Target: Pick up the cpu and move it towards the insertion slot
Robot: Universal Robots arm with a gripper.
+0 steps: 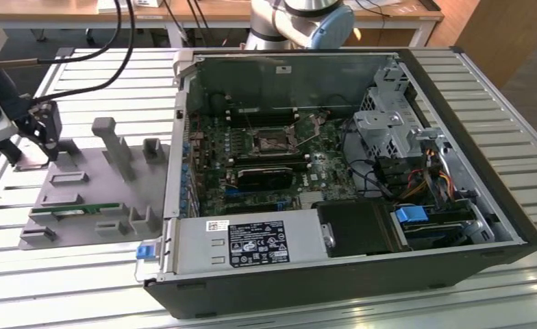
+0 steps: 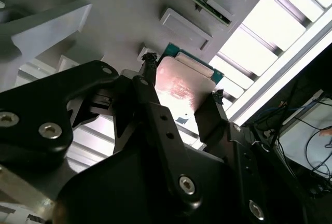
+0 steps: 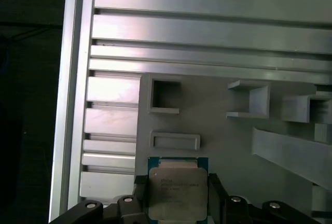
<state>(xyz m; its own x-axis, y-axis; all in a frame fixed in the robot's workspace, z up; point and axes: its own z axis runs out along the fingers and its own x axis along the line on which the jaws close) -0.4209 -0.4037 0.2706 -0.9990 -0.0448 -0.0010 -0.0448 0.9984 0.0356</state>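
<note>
Slatted aluminium table (image 3: 207, 32) and grey fixture tray (image 3: 218, 130) just beneath the pincer (image 3: 178, 199). Grips the cpu (image 3: 178, 187) by two opposite edges, flat, metal lid facing the wrist, squarely between the fingers (image 2: 155, 105). Looks light, stiff, slick-topped, fragile underneath, so edges only; square, so no long axis; insertion slot (image 1: 273, 142) well apart.

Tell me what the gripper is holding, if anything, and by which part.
The gripper holds the cpu by two opposite side edges, clamped between its fingers, in both wrist views.

Shiny metal-topped cpu (image 3: 178, 193), matt black pincer (image 2: 184, 78), matt grey plastic tray (image 3: 223, 141), smooth ribbed metal table (image 3: 207, 32)
</note>
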